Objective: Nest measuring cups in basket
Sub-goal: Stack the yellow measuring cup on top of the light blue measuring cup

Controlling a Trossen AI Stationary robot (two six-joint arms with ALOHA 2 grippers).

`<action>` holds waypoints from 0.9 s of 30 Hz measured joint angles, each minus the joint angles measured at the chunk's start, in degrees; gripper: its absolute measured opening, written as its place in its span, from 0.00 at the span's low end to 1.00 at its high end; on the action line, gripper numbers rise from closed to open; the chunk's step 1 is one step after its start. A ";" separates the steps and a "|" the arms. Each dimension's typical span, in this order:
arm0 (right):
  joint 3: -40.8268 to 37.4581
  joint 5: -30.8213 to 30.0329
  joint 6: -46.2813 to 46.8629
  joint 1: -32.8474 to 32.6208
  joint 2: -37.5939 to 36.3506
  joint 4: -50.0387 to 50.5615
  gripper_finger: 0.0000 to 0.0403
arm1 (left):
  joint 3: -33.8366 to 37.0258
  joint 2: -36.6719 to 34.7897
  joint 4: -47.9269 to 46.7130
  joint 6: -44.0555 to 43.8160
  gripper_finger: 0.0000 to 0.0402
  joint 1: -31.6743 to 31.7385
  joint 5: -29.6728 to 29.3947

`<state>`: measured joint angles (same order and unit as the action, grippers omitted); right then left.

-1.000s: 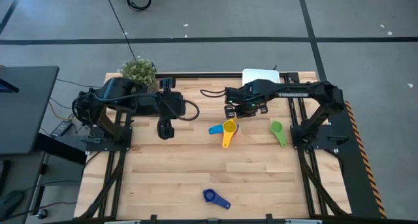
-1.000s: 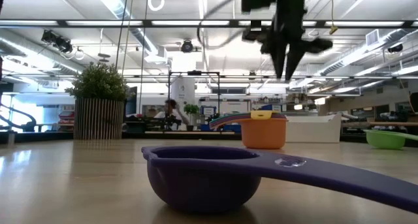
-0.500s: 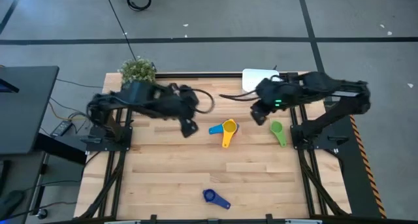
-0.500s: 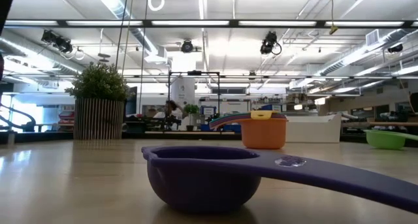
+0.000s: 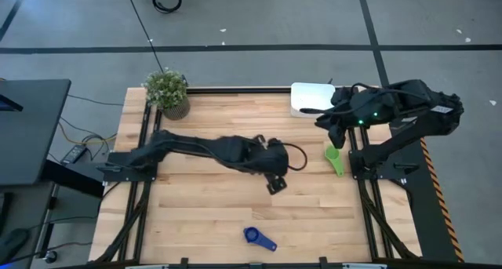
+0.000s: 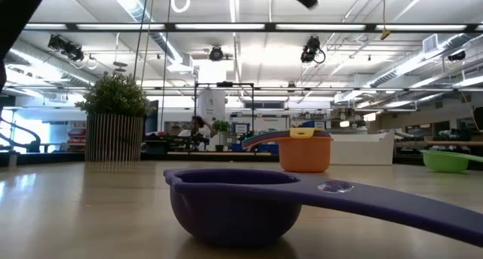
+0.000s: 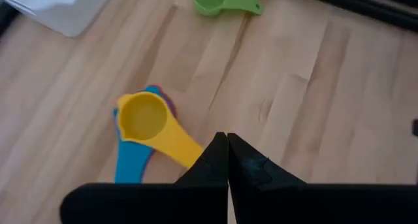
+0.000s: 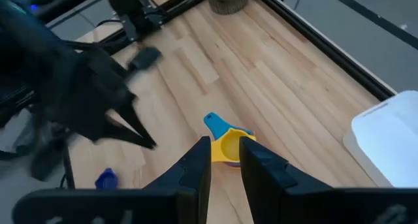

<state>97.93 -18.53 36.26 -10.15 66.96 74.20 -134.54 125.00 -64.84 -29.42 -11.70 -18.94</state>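
A stack of measuring cups, yellow cup on top with a blue handle below it, stands mid-table on the wood; my left arm hides it in the high view. A green cup lies near the right edge. A dark blue cup lies near the front edge. The white basket sits at the far edge. My left gripper, shut and holding nothing, hangs just nearer than the stack. My right gripper is raised between basket and green cup, open by a narrow gap, nothing in it.
A potted plant stands at the far left corner. Black frame rails run along both table sides. In the low view the dark blue cup fills the foreground and the stack's orange cup stands behind it.
My left gripper has swept from the table's far left toward the right and the near edge, sinking and rolling, and now reaches past the stack. My right gripper has risen from above the stack and drawn back toward the right edge, turning. The cups have stayed put.
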 joint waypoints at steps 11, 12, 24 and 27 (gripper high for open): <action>-0.02 0.62 -2.37 0.02 -0.15 -0.01 0.22 | 0.00 12.06 5.25 -7.57 0.01 -0.46 -1.35; -0.02 0.62 -2.73 0.02 -0.15 -0.01 0.22 | 0.00 12.99 5.65 -7.91 0.01 -0.55 -1.37; -0.04 0.64 -3.05 0.02 -0.13 0.01 0.22 | 0.02 18.76 5.79 -8.95 0.01 -0.53 -0.65; -0.04 0.64 -2.86 0.04 -0.13 -0.02 0.22 | -0.02 18.67 4.83 -8.93 0.01 -0.48 -0.74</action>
<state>97.89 -17.89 33.40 -10.11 66.83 74.18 -134.56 143.66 -60.01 -38.35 -12.18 -19.69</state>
